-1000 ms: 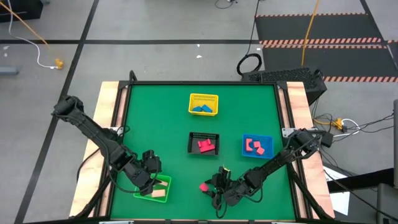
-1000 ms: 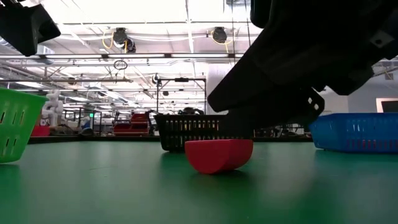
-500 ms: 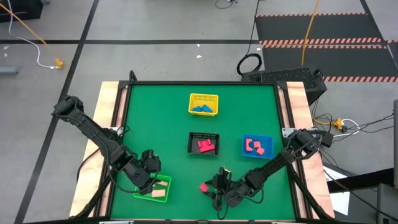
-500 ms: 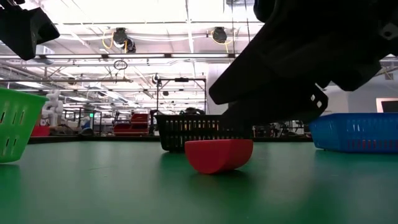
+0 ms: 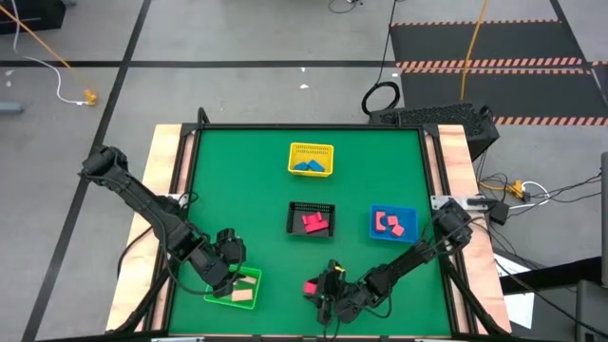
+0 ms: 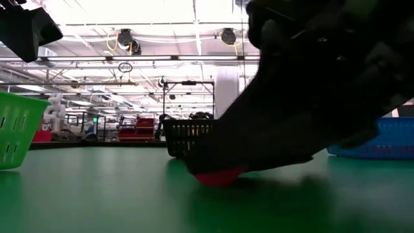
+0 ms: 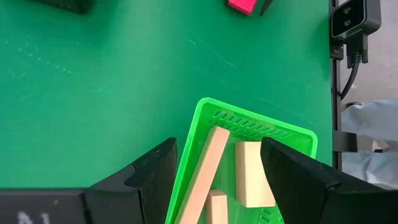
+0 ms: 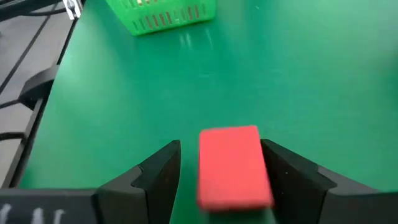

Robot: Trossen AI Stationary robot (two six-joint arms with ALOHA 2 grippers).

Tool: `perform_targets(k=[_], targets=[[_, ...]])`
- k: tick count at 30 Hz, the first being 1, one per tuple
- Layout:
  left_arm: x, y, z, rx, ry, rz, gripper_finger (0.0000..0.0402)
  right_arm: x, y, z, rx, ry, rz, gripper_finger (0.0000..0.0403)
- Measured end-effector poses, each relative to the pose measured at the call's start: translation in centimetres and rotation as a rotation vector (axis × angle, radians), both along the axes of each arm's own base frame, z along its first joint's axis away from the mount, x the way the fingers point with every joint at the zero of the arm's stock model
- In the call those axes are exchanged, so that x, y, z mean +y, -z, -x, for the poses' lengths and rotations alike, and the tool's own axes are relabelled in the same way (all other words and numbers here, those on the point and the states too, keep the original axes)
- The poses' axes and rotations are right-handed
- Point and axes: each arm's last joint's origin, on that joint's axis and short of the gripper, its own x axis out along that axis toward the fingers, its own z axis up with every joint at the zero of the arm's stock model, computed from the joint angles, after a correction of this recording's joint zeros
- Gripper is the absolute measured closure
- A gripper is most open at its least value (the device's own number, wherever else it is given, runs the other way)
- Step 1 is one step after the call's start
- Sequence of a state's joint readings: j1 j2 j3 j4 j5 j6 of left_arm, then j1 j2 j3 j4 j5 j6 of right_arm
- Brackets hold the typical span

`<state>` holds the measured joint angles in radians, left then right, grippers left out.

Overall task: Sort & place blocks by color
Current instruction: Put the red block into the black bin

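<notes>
Counter point(image 5: 247, 171): green, carrying four baskets; the yellow basket point(image 5: 311, 159) sits at 12 o'clock, the black basket point(image 5: 311, 218) at the middle, the blue basket point(image 5: 392, 223) at 3 o'clock, the green basket point(image 5: 234, 288) at 7 o'clock.
Left hand point(image 5: 231, 258): waits open above the green basket, holding nothing.
Right hand point(image 8: 221, 171): low at 6 o'clock, fingers spread either side of the loose red block point(image 8: 233, 167), not yet closed on it.
Blocks: blue in yellow, red in black and blue, tan wood in green; the loose red block lies on the counter at 6 o'clock.
Doing it well: likely centre the block between the fingers, settle to the counter, close squarely on its flat sides, lift straight.
Views: the right wrist view shows a gap beside the left finger only; the low view point(image 6: 217, 176) shows only a red sliver under the arm.
</notes>
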<state>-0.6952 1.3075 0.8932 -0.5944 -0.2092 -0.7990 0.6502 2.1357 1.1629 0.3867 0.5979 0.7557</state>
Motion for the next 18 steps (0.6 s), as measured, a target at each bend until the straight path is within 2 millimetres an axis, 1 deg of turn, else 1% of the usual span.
perform_targets(k=[4, 7, 10, 14, 18], targets=[[0.0, 0.0, 0.0, -0.004, 0.019, -0.012, 0.0170, 0.4, 0.3, -1.1, -0.023, 0.026, 0.024, 0.0193], [0.0, 0.0, 0.0, -0.007, 0.032, -0.021, 0.0170, 0.4, 0.3, -1.5, -0.028, 0.042, 0.022, 0.0199], [0.0, 0.0, 0.0, -0.010, 0.048, -0.031, 0.0170, 0.2, 0.4, -1.6, -0.021, 0.058, 0.009, 0.0227], [0.0, 0.0, 0.0, -0.012, 0.058, -0.038, 0.0170, 0.0, 0.5, -1.5, 0.008, 0.078, -0.027, 0.0288], [0.0, 0.0, 0.0, -0.012, 0.059, -0.039, 0.0170, -0.1, 0.5, -1.5, 0.012, 0.094, -0.045, 0.0289]])
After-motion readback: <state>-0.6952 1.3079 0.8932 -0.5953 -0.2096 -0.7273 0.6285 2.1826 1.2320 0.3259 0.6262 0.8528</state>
